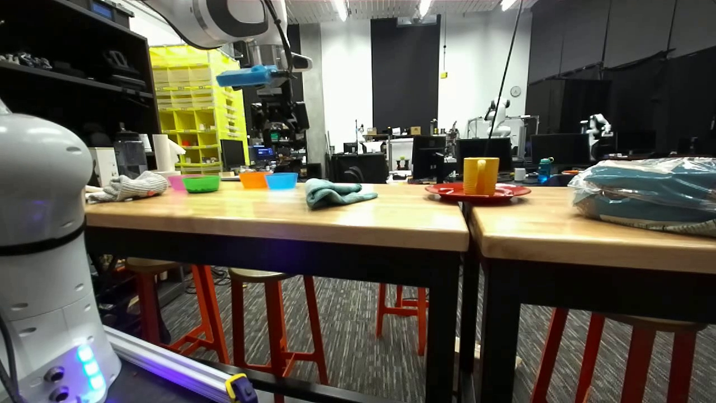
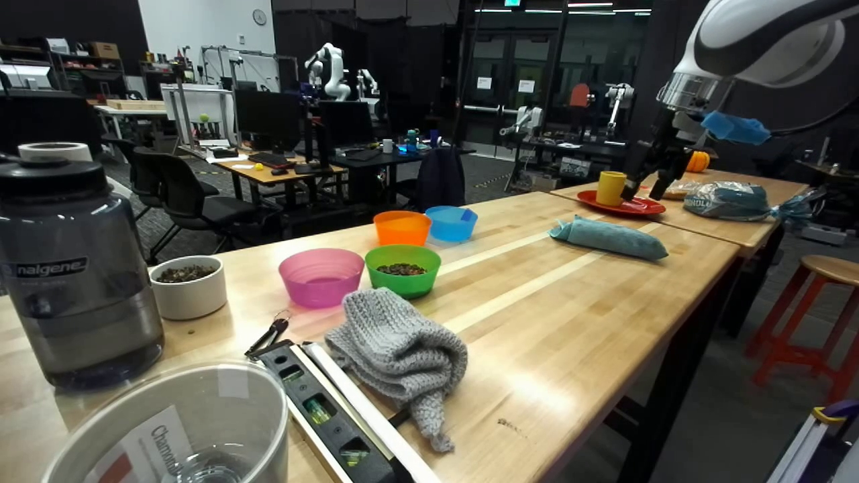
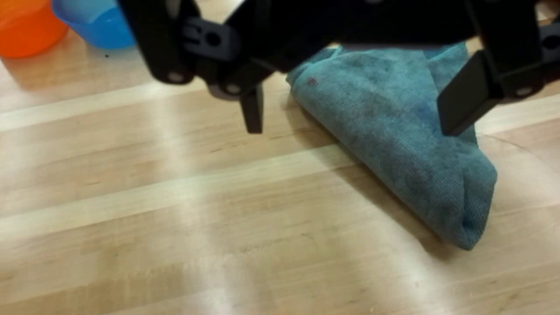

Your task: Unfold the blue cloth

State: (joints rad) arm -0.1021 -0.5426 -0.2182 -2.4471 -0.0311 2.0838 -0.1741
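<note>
The blue cloth [image 1: 330, 194] lies folded and rumpled on the wooden table [image 1: 403, 215]; in an exterior view it looks like a long roll [image 2: 611, 239]. In the wrist view the blue cloth [image 3: 393, 118] shows a flap folded over, with a pointed end toward the lower right. My gripper [image 3: 352, 131] is open and empty, its fingers wide apart above the cloth. The right finger overlaps the cloth in this view; the left finger is over bare wood. In both exterior views the gripper [image 1: 282, 137] [image 2: 641, 193] hangs well above the table, apart from the cloth.
Blue [image 2: 451, 223], orange [image 2: 401, 229], green [image 2: 409, 285] and pink [image 2: 321, 278] bowls stand beside a grey knit cloth [image 2: 402, 342]. A red plate [image 1: 442, 191] bears a yellow mug [image 1: 480, 175]. A plastic-wrapped bundle [image 1: 654, 193] lies past a table seam.
</note>
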